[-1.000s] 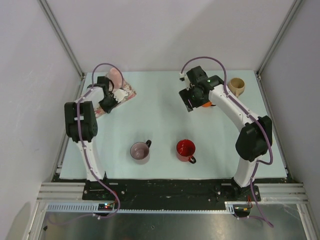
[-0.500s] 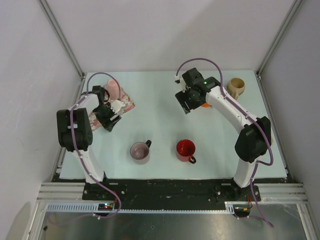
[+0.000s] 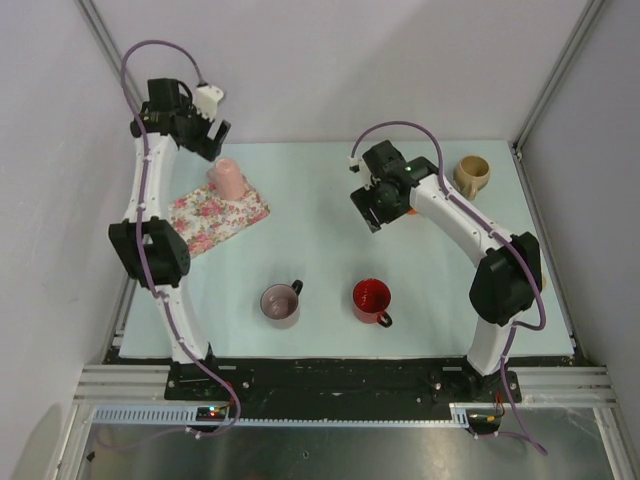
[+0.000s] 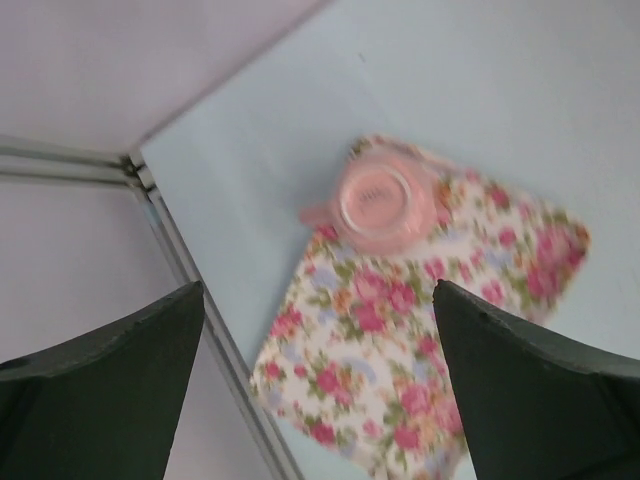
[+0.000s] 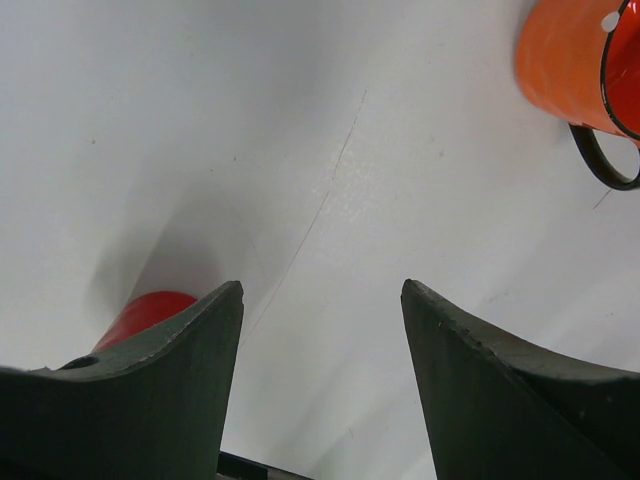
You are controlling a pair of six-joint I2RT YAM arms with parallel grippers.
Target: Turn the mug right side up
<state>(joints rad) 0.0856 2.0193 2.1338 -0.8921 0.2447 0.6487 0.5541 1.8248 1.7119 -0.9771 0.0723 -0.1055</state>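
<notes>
Where a second ago my left arm crouched low over the cloth (image 3: 215, 215), it is now raised high toward the far-left corner. The left gripper (image 4: 318, 287) is spread wide, holds nothing and is tilted well off straight down. Below it the pink mug (image 4: 378, 203) stands free on the far part of the flowered cloth, touched by neither finger. Its base ring faces up and its handle pokes out to one side, so I judge it is still upside down. The lift has not turned it over, so the task's main step is still ahead. I would have to come back down and take hold before any flip.

My right arm has barely moved over the middle of the table (image 3: 320, 230). The right gripper (image 5: 320, 285) is also parted and empty, with bare tabletop between its fingers.

Four other mugs are in view:
- The purple mug (image 3: 281, 303) is near the front, upright, and seems to hold nothing.
- The red mug (image 3: 371, 299) stands just beside it, upright, and also looks empty.
- The tan mug (image 3: 473, 174) is at the far right with its mouth showing — nothing visible inside.
- The orange mug (image 5: 565, 60) shows best in the right wrist view, cut off by the frame edge. I cannot tell how it lies or what is in it.
</notes>
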